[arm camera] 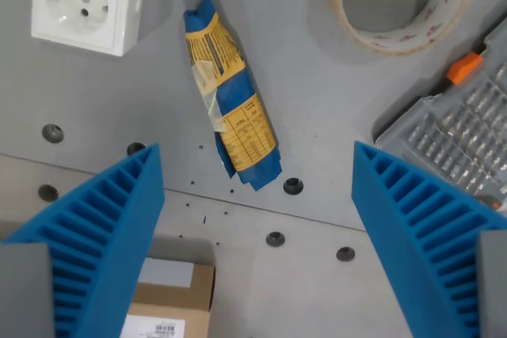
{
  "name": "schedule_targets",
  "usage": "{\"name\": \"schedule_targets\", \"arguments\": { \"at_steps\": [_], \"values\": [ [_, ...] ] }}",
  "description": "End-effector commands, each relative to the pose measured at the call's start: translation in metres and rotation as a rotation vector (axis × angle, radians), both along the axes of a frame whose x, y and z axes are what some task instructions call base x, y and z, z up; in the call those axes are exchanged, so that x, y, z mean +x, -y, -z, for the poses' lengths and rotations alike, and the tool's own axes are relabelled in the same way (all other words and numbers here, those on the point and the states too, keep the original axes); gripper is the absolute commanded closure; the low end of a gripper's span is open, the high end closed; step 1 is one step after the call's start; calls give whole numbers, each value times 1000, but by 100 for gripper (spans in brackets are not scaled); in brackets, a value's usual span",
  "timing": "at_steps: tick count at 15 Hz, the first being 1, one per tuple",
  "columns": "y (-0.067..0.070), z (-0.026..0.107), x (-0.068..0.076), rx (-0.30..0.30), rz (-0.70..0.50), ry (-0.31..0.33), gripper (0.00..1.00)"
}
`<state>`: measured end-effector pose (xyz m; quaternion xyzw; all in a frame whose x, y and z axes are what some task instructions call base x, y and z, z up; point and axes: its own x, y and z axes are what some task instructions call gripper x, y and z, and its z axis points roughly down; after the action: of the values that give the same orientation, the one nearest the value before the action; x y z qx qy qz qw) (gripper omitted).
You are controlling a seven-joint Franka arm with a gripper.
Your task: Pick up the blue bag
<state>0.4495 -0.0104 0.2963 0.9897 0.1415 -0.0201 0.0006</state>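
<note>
The blue bag [229, 95] is seen lying flat on the grey table [317, 93], its length running from about eleven o'clock to five o'clock. It is placed between the two blue fingers [111, 227] of the gripper [257, 231] but farther up the wrist view, touched by neither. The fingers are spread wide with nothing held. A clear plastic case [459, 132] at three o'clock is filled with rows of small metal bits. A tape roll [398, 1] is found at one o'clock, a white socket [83, 1] at eleven, a cardboard box [170, 302] at seven.
</note>
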Motion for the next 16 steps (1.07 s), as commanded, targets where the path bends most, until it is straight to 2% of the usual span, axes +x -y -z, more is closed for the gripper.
{"name": "schedule_targets", "arguments": {
  "at_steps": [1, 11, 16],
  "values": [
    [-1, 13, -10, -13, -98, 108, 0],
    [-9, 63, -19, -28, -186, 98, 0],
    [-11, 89, -28, -35, -221, 108, 0]
  ]
}}
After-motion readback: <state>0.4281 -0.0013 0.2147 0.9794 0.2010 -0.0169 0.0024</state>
